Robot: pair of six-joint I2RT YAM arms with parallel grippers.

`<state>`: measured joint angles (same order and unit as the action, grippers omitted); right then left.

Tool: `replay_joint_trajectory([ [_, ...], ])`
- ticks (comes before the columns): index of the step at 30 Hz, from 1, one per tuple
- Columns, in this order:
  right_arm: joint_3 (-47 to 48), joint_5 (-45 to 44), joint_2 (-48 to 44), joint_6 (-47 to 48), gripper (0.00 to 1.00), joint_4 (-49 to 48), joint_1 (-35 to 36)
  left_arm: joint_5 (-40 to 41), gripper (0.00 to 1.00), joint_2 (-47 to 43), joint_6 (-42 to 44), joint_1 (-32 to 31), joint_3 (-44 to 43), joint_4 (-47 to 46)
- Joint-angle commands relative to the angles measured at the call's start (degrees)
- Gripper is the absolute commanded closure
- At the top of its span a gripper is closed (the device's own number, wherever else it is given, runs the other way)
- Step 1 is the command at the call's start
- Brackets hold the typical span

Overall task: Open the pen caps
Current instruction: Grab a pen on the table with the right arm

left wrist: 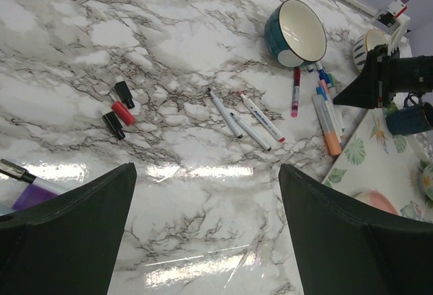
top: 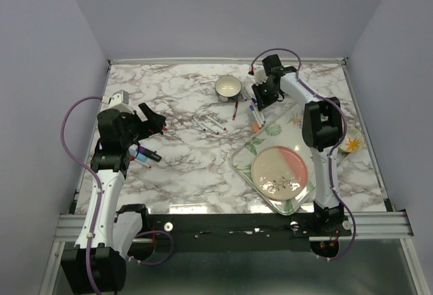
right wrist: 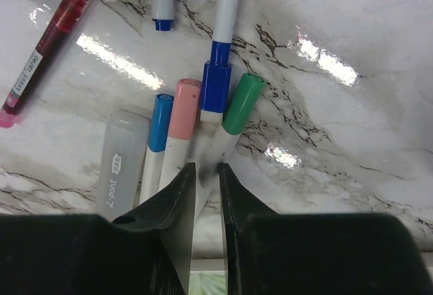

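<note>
Several capped pens lie side by side under my right gripper (right wrist: 207, 170): a light blue cap (right wrist: 161, 112), a pink cap (right wrist: 185, 108), a dark blue cap (right wrist: 215, 89) and a green cap (right wrist: 242, 103). The right jaws stand narrow around the white barrel of the green-capped pen (right wrist: 222, 147), closing on it at table level. My left gripper (left wrist: 206, 168) hangs open over bare marble with nothing between its fingers. Loose caps, one red (left wrist: 123, 113) and two black (left wrist: 124, 94), lie ahead of it to the left. Three uncapped white pens (left wrist: 250, 131) lie at mid-table.
A teal bowl (top: 229, 88) stands at the back. A red pen (top: 235, 109) lies beside it. The leaf-patterned tray (top: 243, 156) with a pink plate (top: 279, 171) fills the right front. An orange marker with a translucent cap lies left of the capped pens. A small floral cup (top: 352, 145) sits far right.
</note>
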<state>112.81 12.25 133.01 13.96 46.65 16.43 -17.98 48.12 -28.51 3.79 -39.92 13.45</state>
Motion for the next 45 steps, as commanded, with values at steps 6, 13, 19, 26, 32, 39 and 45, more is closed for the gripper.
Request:
replay_joint_trajectory([
  [6,3.02,-1.97,2.95,-0.86,0.73,3.79,0.19,-1.53,0.05,-0.13,0.65,0.51,0.55,-0.01],
  [13,4.34,-3.19,4.01,-1.56,0.71,6.08,0.71,-1.53,0.05,-0.13,0.65,0.51,0.55,-0.09],
  [19,4.70,-4.34,4.89,-1.91,0.71,6.78,1.42,-1.53,0.05,-0.04,0.65,0.52,0.55,-0.01],
  [26,5.92,-6.18,5.77,-2.00,0.71,7.92,2.38,-1.62,0.05,-0.04,0.65,0.51,0.55,-0.18],
  [32,6.81,-6.71,7.79,-2.44,0.80,8.90,2.73,-1.71,0.05,-0.04,0.65,0.51,0.63,-0.18],
  [39,6.63,-6.71,7.26,-2.79,0.94,8.63,2.73,-1.80,0.05,-0.04,0.74,0.51,0.63,-0.18],
  [45,5.66,-6.89,5.07,-2.88,0.99,7.23,2.65,-1.71,0.05,0.05,0.74,0.51,0.63,-0.18],
])
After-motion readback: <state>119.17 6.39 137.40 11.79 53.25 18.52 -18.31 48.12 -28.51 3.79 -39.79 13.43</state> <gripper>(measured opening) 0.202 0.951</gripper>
